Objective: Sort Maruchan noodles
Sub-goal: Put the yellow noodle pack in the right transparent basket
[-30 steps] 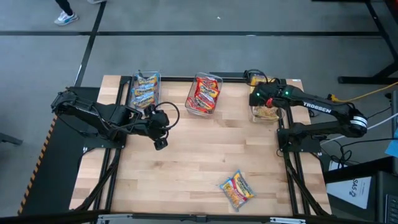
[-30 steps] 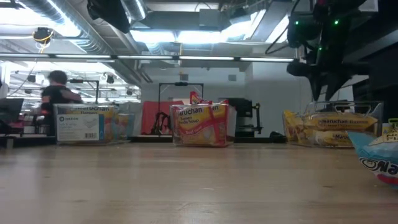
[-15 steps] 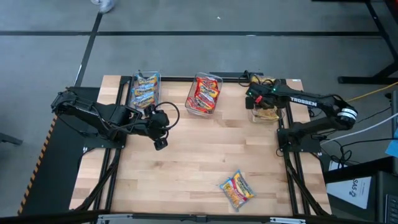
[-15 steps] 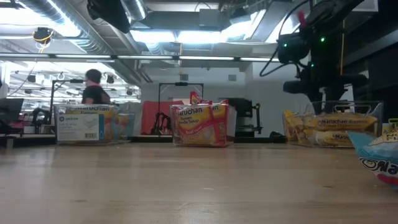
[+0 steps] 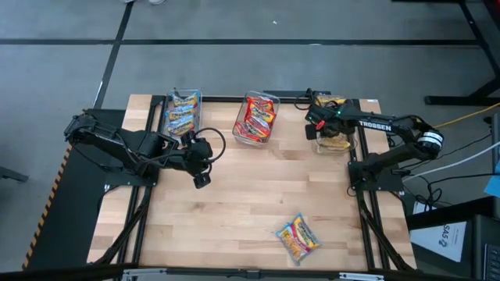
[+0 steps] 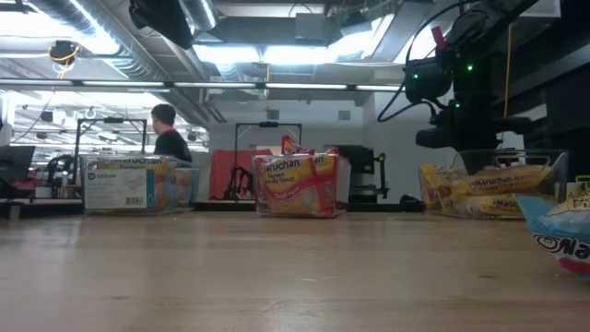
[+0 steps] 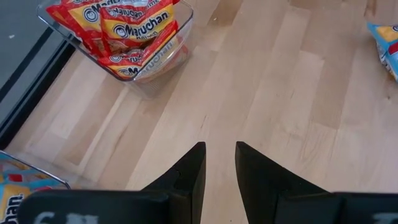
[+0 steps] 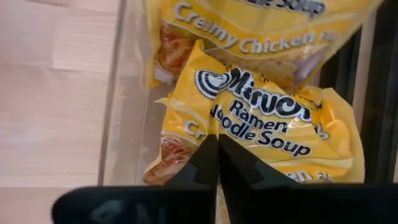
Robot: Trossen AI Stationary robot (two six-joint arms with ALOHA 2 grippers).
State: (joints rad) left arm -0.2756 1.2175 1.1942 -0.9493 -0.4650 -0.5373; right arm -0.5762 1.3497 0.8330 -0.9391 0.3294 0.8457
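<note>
Three clear bins stand along the table's far edge. One holds blue packets (image 5: 182, 113), one red packets (image 5: 256, 117) and one yellow packets (image 5: 334, 139). A loose packet (image 5: 298, 237) lies flat near the front edge. My right gripper (image 8: 217, 155) is shut and points down over the yellow bin's left side, its tips above a yellow Ramen Noodle Soup packet (image 8: 267, 118). My left gripper (image 7: 219, 155) hangs open over bare wood, in front of the blue bin, with nothing between its fingers. My right gripper has its shut fingertips (image 8: 208, 152) right over the near edge of the top yellow packet, coming from above. I cannot tell whether they touch it or pinch any of the wrapper. The packet lies in the bin on other yellow packets.
The yellow bin's clear left wall (image 8: 118, 93) stands close beside my right gripper. The middle of the wooden table (image 5: 258, 187) is bare. Black frame rails (image 5: 144, 211) run along both sides. A person (image 6: 171, 138) walks in the room behind.
My right gripper has moved toward the table's left and down, settling over the left part of the yellow bin. The person in the background has walked to the right.
</note>
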